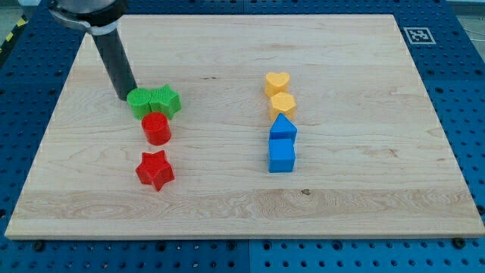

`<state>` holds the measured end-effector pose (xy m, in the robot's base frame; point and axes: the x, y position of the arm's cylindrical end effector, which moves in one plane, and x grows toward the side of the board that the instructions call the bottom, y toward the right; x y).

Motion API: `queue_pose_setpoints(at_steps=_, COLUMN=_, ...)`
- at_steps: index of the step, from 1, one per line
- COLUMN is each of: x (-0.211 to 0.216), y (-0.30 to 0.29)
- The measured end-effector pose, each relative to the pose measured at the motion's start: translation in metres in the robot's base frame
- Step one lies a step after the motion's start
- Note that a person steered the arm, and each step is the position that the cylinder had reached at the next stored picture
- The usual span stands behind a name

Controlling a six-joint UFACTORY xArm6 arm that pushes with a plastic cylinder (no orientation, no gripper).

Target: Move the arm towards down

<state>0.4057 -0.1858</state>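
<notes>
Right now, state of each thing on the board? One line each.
my tip: down on the board, touching the green blocks' left side
green blocks: two, touching
red cylinder: upright, just below the greens
red star: flat, alone
yellow heart: atop the column
yellow hexagon: below the heart
blue blocks: two, stacked in line

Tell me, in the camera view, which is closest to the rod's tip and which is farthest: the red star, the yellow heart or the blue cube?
From my tip, at the view's upper left:
1. Red star, below the tip, on the view's left.
2. Yellow heart, right of centre, near the view's top.
3. Blue cube, right of centre, lower down.
</notes>
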Motion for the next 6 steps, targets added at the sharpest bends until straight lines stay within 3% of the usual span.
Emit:
queue_pose_setpoints(at_steps=3, x=0.027, y=-0.015)
queue_pose_setpoints(at_steps=6, x=0.13, y=-0.021)
